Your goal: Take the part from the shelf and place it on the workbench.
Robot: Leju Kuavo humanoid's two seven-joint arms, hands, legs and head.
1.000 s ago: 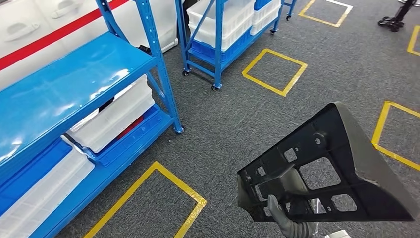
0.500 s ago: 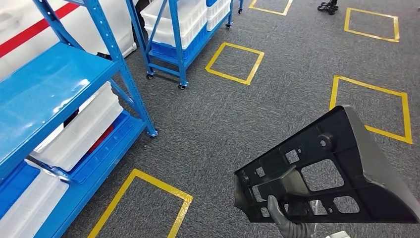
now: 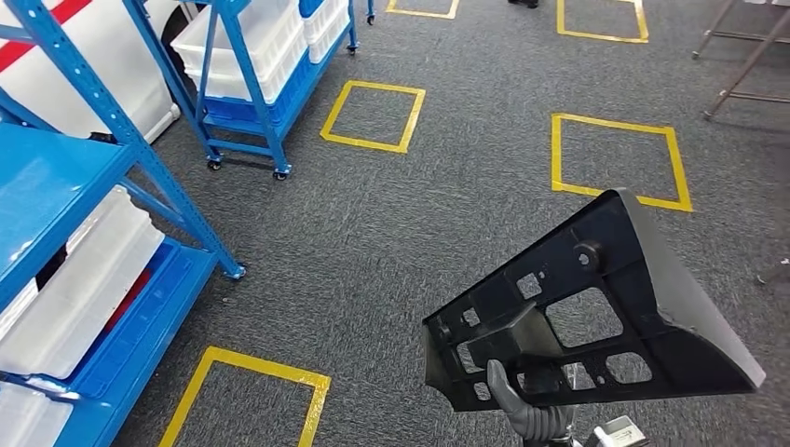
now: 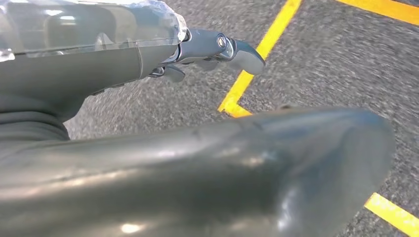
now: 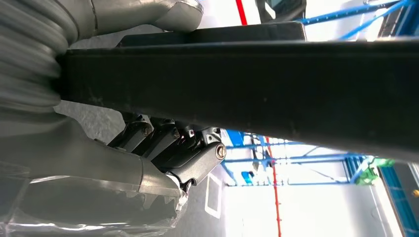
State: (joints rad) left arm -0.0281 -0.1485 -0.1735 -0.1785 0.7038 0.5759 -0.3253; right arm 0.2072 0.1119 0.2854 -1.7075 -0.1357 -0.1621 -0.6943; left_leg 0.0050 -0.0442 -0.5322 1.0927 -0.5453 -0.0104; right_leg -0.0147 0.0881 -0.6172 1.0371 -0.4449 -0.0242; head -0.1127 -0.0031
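I carry a large black plastic part [image 3: 606, 307], a wedge-shaped bracket with several cut-outs, in front of me above the grey carpet. My right hand [image 3: 522, 410] grips its lower rib from beneath. In the right wrist view the part [image 5: 247, 84] runs as a dark bar across the picture, with the thumb on one side and the dark fingers [image 5: 183, 148] wrapped around the other. My left hand [image 4: 99, 64] hangs over the floor and holds nothing; its fingers [image 4: 222, 47] reach out loosely and its thick thumb [image 4: 197, 168] lies apart from them.
A blue shelf rack [image 3: 56, 186] with white bins [image 3: 84, 279] stands at the left. A blue wheeled cart [image 3: 251, 65] with white crates is behind it. Yellow tape squares [image 3: 373, 112] mark the carpet. Metal legs [image 3: 745, 56] show at the far right.
The whole picture has shifted: my view has turned to the right, so the shelf rack slides off to the left. The part stays in my right hand.
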